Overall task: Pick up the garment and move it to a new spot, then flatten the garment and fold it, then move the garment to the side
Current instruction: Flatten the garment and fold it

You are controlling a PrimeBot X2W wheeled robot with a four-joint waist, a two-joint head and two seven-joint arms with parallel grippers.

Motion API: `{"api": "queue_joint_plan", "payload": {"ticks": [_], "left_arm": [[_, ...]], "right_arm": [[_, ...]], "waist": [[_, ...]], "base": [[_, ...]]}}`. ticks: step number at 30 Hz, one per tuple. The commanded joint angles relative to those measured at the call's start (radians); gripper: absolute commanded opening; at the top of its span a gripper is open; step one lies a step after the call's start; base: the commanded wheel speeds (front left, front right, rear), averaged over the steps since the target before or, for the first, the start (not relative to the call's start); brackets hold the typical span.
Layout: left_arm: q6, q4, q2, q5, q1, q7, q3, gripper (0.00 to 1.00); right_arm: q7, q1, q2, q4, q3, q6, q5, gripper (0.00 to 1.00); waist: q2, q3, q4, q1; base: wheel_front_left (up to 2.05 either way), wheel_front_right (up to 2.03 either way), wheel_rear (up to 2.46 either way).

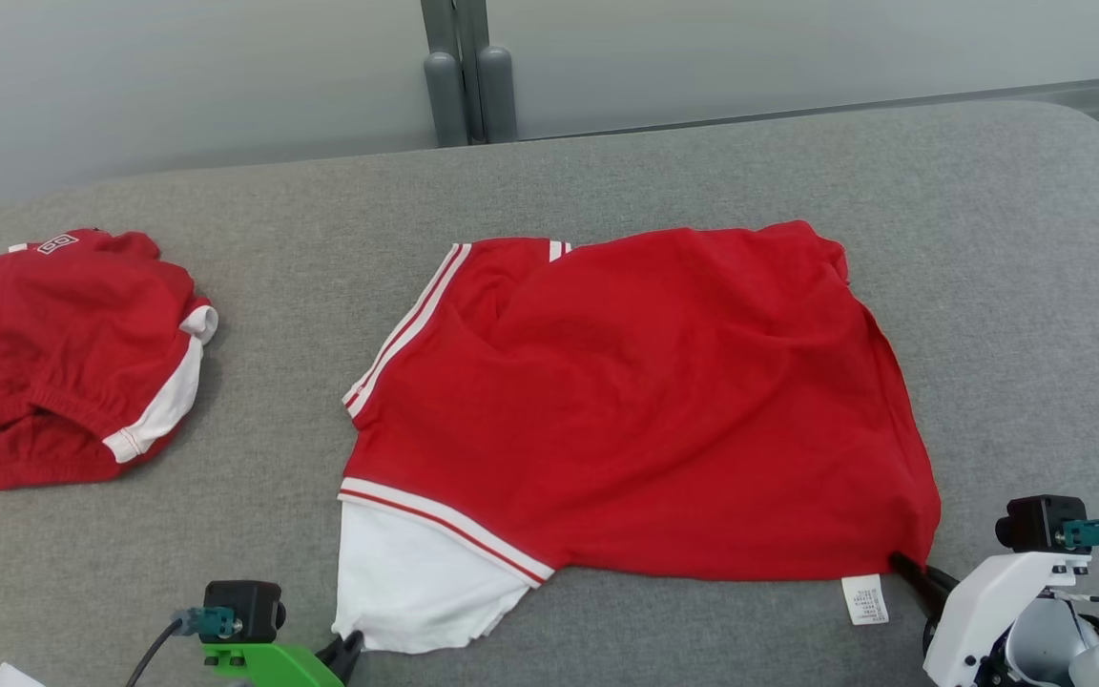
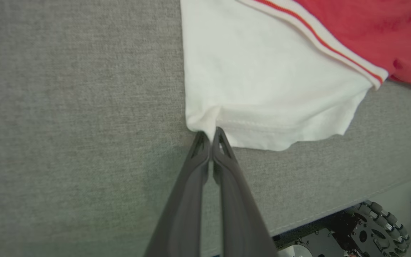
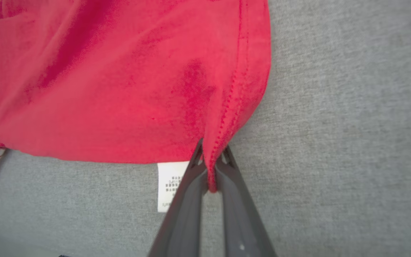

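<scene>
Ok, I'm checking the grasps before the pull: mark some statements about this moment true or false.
1. The left pincer is shut on the white sleeve of the shirt. True.
2. The right pincer hangs open above the shirt. False: it is shut on the red hem corner.
3. A second red garment lies apart, on the robot's left. True.
4. The care label lies beside the left pincer. False: it lies beside the right pincer.
</scene>
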Motion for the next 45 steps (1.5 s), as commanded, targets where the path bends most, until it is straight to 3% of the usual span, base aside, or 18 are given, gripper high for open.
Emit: {"api": "queue_joint_plan", "payload": {"ticks": [1, 7, 9, 17, 25, 30, 37, 45], "left_arm": [[-0.002, 0.002, 0.008, -0.01, -0.014, -0.009, 0.004, 0.0], [-0.01, -0.073, 0.023, -0.022, -0.041, -0.054, 0.009, 0.0], [-0.011, -0.109, 0.061, -0.006, -0.083, -0.065, 0.015, 0.0], [-0.02, -0.14, 0.16, 0.04, -0.428, -0.111, 0.017, 0.0], [-0.02, 0.06, 0.206, -0.007, -0.906, -0.169, -0.058, 0.0], [-0.019, 0.211, 0.236, -0.024, -1.199, -0.208, -0.117, 0.0], [-0.018, 0.399, 0.243, -0.057, -1.533, -0.273, -0.165, 0.0], [-0.018, 0.54, 0.218, -0.093, -1.799, -0.34, -0.217, 0.0]], "right_arm": [[-0.015, -0.007, -0.011, -0.007, 0.005, 0.0, 0.009, 0.0], [-0.078, -0.027, -0.037, -0.075, 0.01, 0.0, 0.034, 0.0], [-0.096, -0.06, -0.054, -0.103, 0.007, 0.0, 0.036, 0.0], [-0.11, -0.365, -0.064, -0.126, 0.011, 0.0, 0.079, 0.0], [-0.164, -0.832, -0.078, -0.007, 0.084, 0.0, 0.106, 0.0], [-0.222, -1.116, -0.101, 0.08, 0.181, 0.0, 0.071, 0.0], [-0.312, -1.427, -0.109, 0.216, 0.278, 0.0, 0.102, 0.0], [-0.385, -1.667, -0.117, 0.339, 0.342, 0.0, 0.173, 0.0]], "waist": [[-0.0001, -0.002, 0.001, 0.0], [-0.0001, -0.004, 0.001, 0.0], [-0.0001, 0.006, 0.0, 0.0], [-0.0001, 0.129, -0.019, 0.0], [-0.0001, 0.319, -0.022, 0.0], [-0.0001, 0.401, -0.02, 0.0], [-0.0001, 0.439, -0.009, 0.0], [-0.0001, 0.438, 0.003, 0.0]], "base": [[0.0, 0.0, 0.0], [0.0, 0.0, 0.0], [0.0, 0.0, 0.0], [0.0, 0.0, 0.0], [0.0, 0.0, 0.0], [0.0, 0.0, 0.0], [0.0, 0.0, 0.0], [0.0, 0.0, 0.0]]}}
